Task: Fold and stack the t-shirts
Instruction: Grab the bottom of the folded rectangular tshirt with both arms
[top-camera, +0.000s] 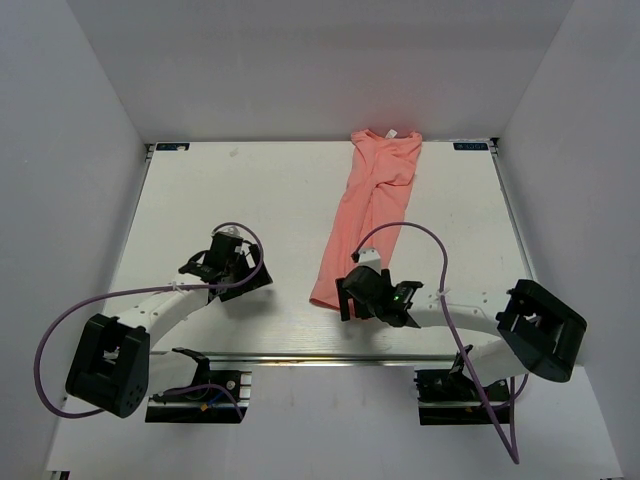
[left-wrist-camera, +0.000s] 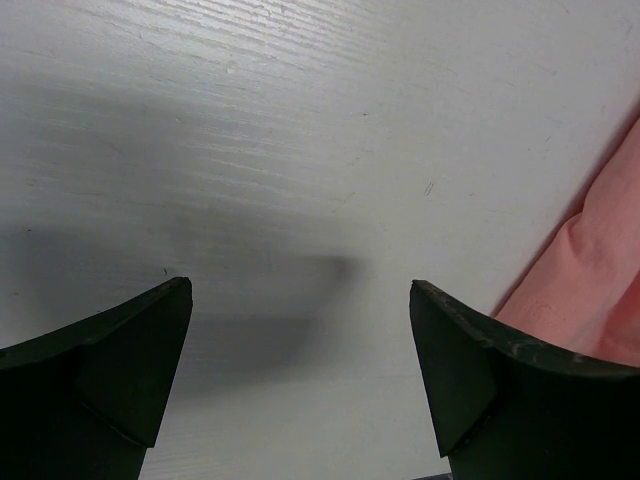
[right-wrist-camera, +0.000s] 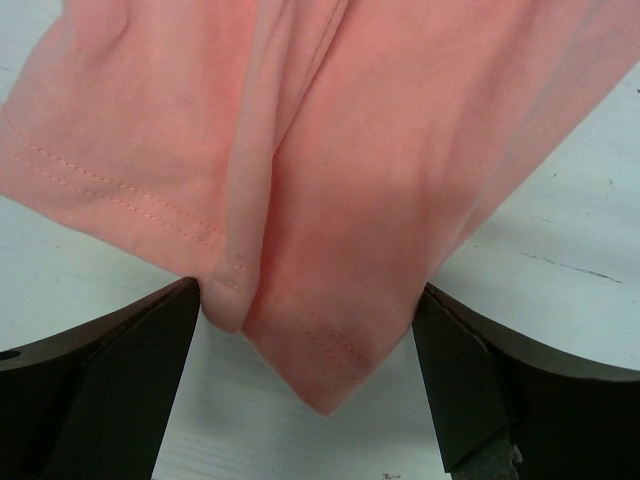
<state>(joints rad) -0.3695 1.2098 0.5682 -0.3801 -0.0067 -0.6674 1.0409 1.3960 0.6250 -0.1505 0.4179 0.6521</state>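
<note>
1. While both arms sit low over the white table (top-camera: 250, 190), the t-shirt (top-camera: 372, 205) lies bunched lengthwise into a narrow, crumpled strip. It is right of centre, running from the far edge toward the near side and leaning slightly left.
2. The collar end is at the far edge, where a small white neck label (top-camera: 392, 133) shows. The hem end is nearest the arms.
3. The right gripper (top-camera: 362, 297) has its jaws spread wide and clamps nothing. In its wrist view the hem corner (double-stitched, folded to a point) lies on the table between the two fingers. One fold sits just beside the left-hand finger's tip; contact cannot be told.
4. The left gripper (top-camera: 222, 262) also has its jaws wide apart and holds nothing. It sits left of the hem end, near it but apart. Its wrist view shows bare table between the fingers, with the pink edge only at the right margin.
5. The cloth rests on the table along its whole length; no part is lifted.
</note>
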